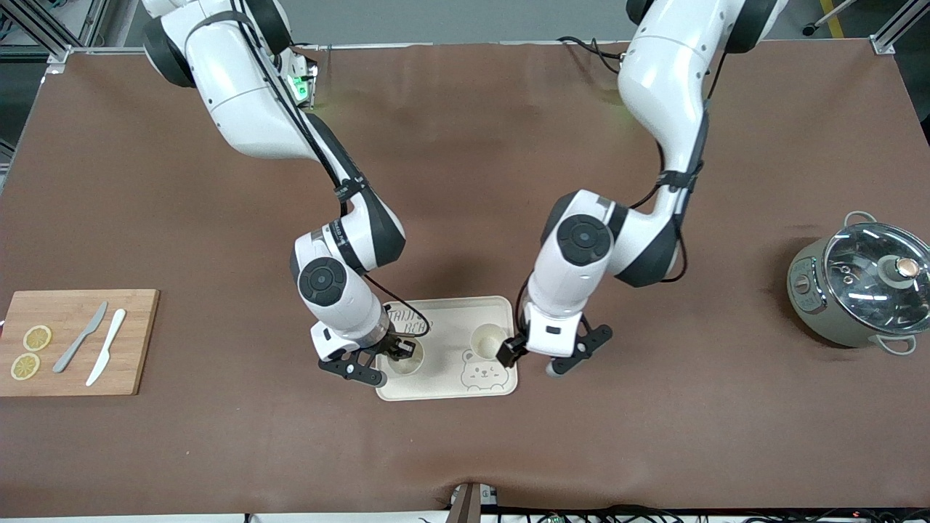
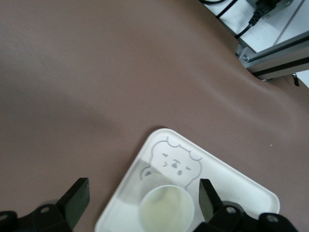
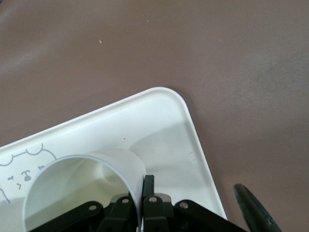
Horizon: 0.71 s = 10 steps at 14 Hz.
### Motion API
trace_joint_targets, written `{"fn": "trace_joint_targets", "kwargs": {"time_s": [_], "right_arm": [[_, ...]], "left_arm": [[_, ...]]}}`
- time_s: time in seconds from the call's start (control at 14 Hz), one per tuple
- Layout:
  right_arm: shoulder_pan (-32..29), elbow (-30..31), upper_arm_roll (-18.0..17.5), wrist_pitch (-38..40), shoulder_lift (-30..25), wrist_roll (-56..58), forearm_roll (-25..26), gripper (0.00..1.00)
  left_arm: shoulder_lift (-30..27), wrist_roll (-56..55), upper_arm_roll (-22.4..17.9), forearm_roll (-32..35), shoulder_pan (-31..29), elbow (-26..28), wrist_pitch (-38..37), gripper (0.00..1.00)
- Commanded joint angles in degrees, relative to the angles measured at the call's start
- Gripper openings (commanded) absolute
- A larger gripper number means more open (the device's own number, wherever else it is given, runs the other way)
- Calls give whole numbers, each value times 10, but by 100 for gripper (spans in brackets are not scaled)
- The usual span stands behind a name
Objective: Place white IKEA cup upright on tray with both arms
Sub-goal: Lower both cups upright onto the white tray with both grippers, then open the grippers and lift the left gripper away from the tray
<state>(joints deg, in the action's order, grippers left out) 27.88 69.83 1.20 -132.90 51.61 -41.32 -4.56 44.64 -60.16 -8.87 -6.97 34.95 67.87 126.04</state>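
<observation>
Right gripper (image 1: 398, 351) pinches the rim of a white cup (image 1: 405, 358) standing upright on the tray (image 1: 450, 323), at the tray's end toward the right arm; the fingers (image 3: 148, 186) clamp the cup wall, one inside, one outside, mostly cut off at the right wrist frame edge. A second white cup (image 1: 488, 338) stands upright on the tray toward the left arm's end, just beside the bear drawing (image 1: 481, 373). Left gripper (image 1: 534, 359) hangs well above that cup with jaws spread wide, touching nothing visible. Right arm hides part of the "TAIJI BEAR" lettering (image 1: 409, 319). Brown mat (image 1: 654, 436) covers the table. Bamboo cutting board (image 1: 131, 363) with two knives and lemon slices sits at the right arm's end, lidded pot (image 1: 861, 287) at the left arm's end.
</observation>
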Motion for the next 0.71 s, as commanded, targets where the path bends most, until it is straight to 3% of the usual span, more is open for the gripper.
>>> {"fn": "trace_joint_targets", "kwargs": {"time_s": [0.0,0.43,0.64], "right_arm": [[7,-6,4,-10,12,-15,12,0],[8,-6,4,-17,20,-15,12,0],[9,-6,3,-21,24,-15,12,0]], "left_arm": [[-52,64,0,-3,-24,19,-74,100],[-121,190,-1,-2,-87,22,-201,100],[-161,224,1,47,-109,37,-219,100]]}}
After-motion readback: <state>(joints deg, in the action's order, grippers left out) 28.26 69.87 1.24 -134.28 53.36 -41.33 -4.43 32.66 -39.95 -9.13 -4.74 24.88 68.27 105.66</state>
